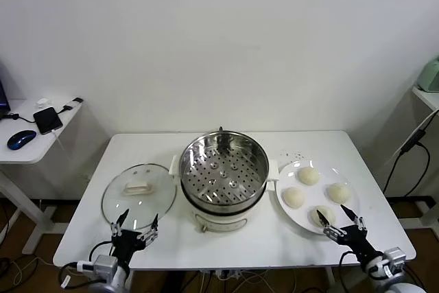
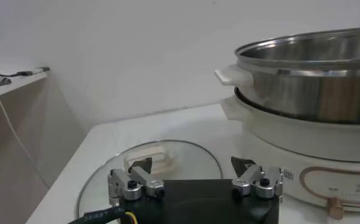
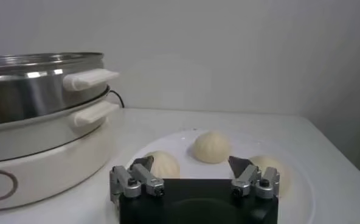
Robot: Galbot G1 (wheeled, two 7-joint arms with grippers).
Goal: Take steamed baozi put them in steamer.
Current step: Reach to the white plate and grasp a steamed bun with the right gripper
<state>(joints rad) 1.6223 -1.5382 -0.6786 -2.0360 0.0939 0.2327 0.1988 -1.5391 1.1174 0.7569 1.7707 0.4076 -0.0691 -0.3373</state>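
Note:
The steamer [image 1: 224, 169] stands mid-table, a shiny steel pot with a bare perforated tray on a cream base. Several steamed baozi lie on a white plate [image 1: 287, 212] to its right, one at the back [image 1: 308, 176], one at the right [image 1: 339, 192], one at the left [image 1: 293, 197]. My right gripper [image 1: 337, 219] is open above the plate's front edge. In the right wrist view my right gripper [image 3: 191, 161] is open, with baozi [image 3: 211, 147] beyond it. My left gripper [image 1: 139, 220] is open at the front left.
A round glass lid [image 1: 139, 193] with a white handle lies flat left of the steamer, just ahead of my left gripper [image 2: 191, 163]; the lid [image 2: 186, 151] fills the table beside the steamer [image 2: 314, 79]. A side desk holds a phone [image 1: 46, 120] and mouse [image 1: 20, 139].

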